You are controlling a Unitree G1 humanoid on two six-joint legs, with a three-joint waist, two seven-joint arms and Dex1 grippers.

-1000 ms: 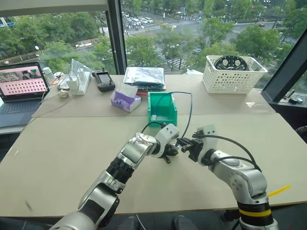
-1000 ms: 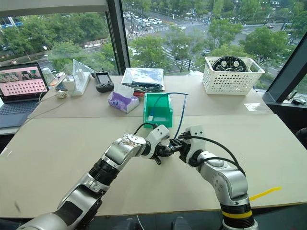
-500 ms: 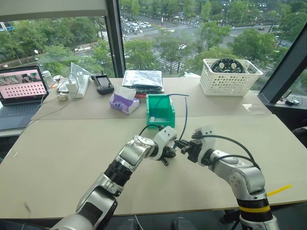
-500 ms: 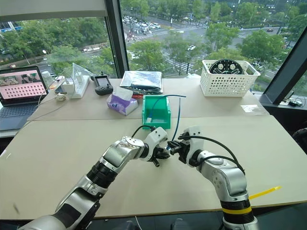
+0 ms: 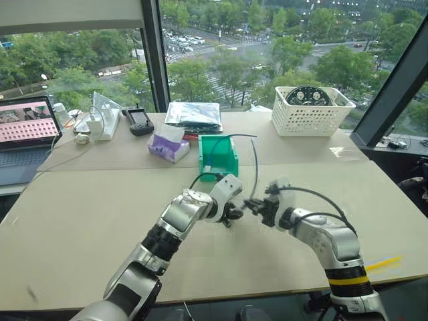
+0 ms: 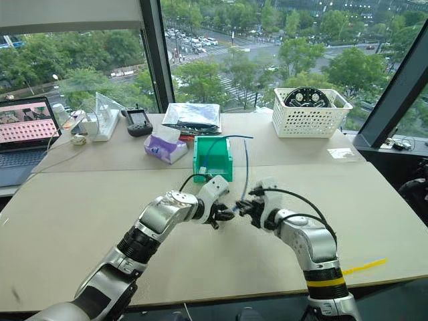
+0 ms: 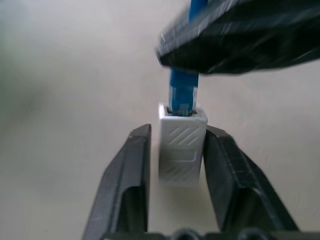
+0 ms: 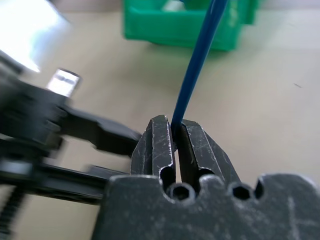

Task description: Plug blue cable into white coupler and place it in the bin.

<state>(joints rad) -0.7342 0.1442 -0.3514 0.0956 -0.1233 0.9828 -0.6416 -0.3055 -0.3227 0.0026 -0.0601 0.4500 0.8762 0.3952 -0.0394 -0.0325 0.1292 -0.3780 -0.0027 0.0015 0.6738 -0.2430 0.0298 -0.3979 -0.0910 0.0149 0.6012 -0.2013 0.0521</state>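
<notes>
Plug seated: the blue cable (image 7: 183, 90) is sitting in the white coupler (image 7: 182, 150), which is hanging between the parted fingers (image 7: 131, 180) of the left end effector (image 7: 175, 150), apparently just clear of both. The right end effector (image 8: 174, 142) is pinching the cable just behind the plug. Beyond both end effectors, the green bin (image 5: 219, 155) is waiting on the counter (image 5: 87, 214). Carrying the joined pair over its lowered lip calls for a firm right-hand pinch and a straight, unhurried lift.

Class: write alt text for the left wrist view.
A blue cable plug sits in the white coupler, which stands between the left gripper's parted black fingers. The right gripper crosses above, holding the cable.
</notes>
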